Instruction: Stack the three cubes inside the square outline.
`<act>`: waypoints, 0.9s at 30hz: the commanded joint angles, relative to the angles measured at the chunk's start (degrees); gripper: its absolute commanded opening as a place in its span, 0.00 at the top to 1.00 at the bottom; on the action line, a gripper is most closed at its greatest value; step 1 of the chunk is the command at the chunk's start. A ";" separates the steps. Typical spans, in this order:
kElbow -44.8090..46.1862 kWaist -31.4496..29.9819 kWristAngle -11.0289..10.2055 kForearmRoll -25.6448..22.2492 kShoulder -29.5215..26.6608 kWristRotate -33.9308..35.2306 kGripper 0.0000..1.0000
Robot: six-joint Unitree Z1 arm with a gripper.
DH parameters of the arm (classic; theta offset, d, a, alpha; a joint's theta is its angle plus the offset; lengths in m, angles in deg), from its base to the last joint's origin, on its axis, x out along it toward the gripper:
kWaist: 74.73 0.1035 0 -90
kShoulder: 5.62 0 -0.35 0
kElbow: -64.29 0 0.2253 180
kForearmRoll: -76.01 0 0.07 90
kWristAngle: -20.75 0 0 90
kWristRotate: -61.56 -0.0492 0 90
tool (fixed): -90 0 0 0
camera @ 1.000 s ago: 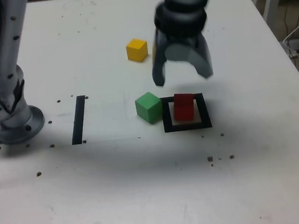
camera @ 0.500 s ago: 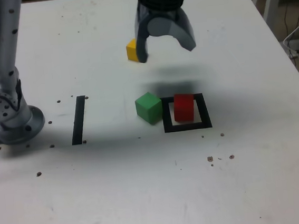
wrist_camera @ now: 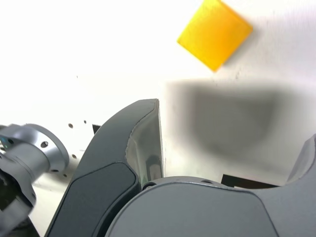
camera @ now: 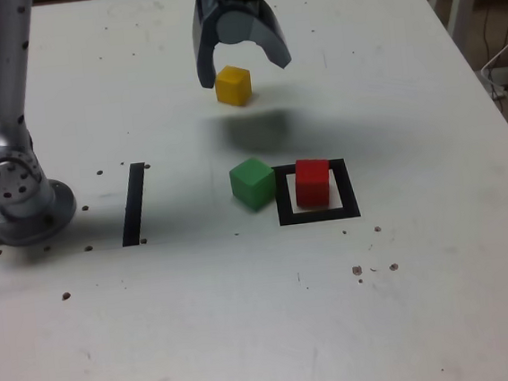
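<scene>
Swung away from the square outline toward the far side of the table, now hanging short of the yellow cube. Gone from above the red cube, which sits alone inside the outline, slightly off toward the exterior view's left edge of the white centre. Fingers spread wide, nothing between them.

Gripper pointing down, tips seeming to flank the yellow cube from above in the exterior view, apparently not yet at its level, with a shadow cast on the table just nearer the camera. Seen from the wrist, yellow cube ahead of the dark fingers, turned corner-on rather than square to them.

Risks, as judgement only: closing on corners instead of flat faces, caused by that diagonal set of the cube, so a twist or a pop-out on the squeeze. Descending off-centre, so one tip landing on top of the cube and shoving it away. Later, carrying the cube back low and clipping the green cube, which stands just beside the outline, touching or nearly touching its rim. Also setting down on a red cube that is not centred, leaving an overhang and a shaky stack.
</scene>
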 commanded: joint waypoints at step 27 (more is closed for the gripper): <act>6.46 9.77 -4.56 12.09 -0.04 -30.50 0.01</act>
